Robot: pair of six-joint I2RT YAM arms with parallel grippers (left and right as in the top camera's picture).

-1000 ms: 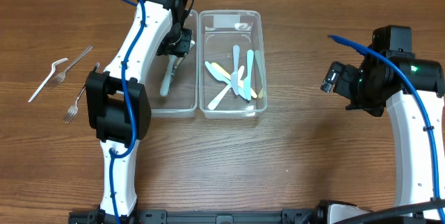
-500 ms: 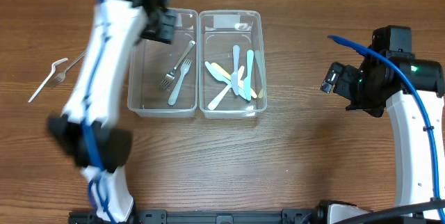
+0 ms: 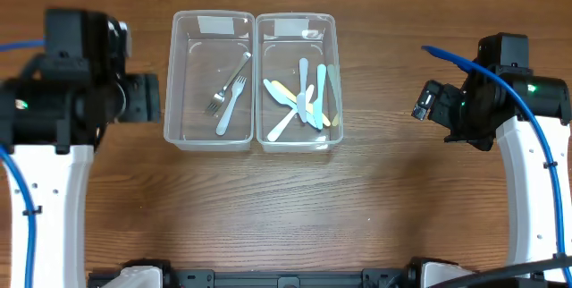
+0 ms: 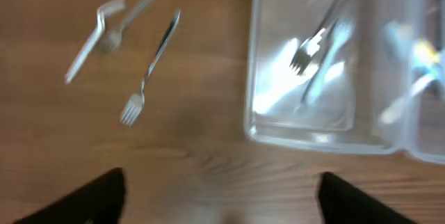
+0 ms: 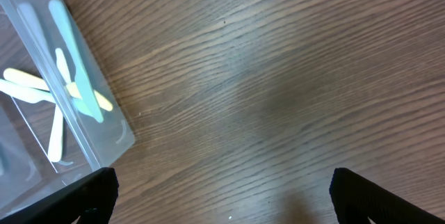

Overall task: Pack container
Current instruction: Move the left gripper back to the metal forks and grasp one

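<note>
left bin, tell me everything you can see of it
The left bin is a clear plastic rectangular tub with rounded corners and no lid, upright on the wood table. Its long side sits against the right bin. A pale patch shows at its far end. Inside, a metal fork and a paler utensil lie side by side.

Brown wood-grain table (image 3: 286, 207), evenly lit

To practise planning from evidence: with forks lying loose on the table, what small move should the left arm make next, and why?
Probably lower the left end effector over the nearest loose fork. Its jaws stand open and empty, and that fork lies outside the left container, which already holds forks, so it looks like the next piece to pack.
</note>
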